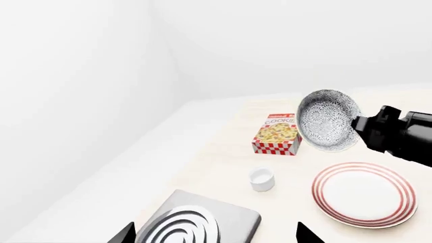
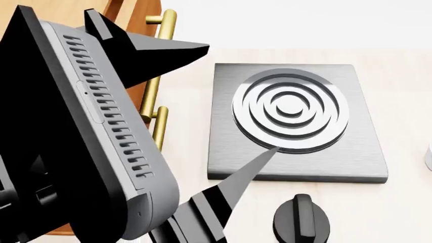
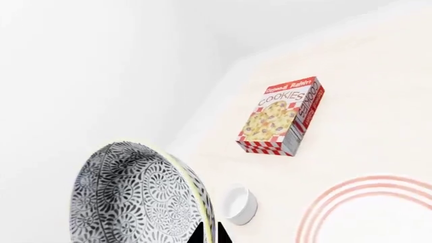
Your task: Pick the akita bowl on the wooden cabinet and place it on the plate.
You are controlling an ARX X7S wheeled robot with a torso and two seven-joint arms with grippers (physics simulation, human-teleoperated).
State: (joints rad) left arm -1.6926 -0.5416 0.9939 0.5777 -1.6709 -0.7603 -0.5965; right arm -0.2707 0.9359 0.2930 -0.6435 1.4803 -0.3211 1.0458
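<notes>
Held in the air above the pale tabletop (image 1: 202, 152): the akita bowl (image 1: 329, 120), grey-patterned, tipped on its side, gripped at its rim by the right gripper (image 1: 361, 126), fingers closed on the bowl's edge. Below the bowl and apart from it, flat on the tabletop: the plate (image 1: 364, 194), white with red rings, nothing on it. Beside the plate: a small white cup (image 1: 262, 179). Farther off, beyond the cup: a red-and-white cookie box (image 1: 277, 134), lying flat. Close to the left wrist camera: a grey stove plate (image 2: 295, 121) with concentric rings, and near it a black knob (image 2: 302, 218). At the left edge of the head view, mostly hidden behind the dark left arm: the wooden cabinet (image 2: 138, 15), orange-brown, with brass bar handles (image 2: 161, 81). Left gripper (image 1: 214, 234): only two dark fingertips (image 1: 125, 234) visible, spread well apart, holding nothing.
</notes>
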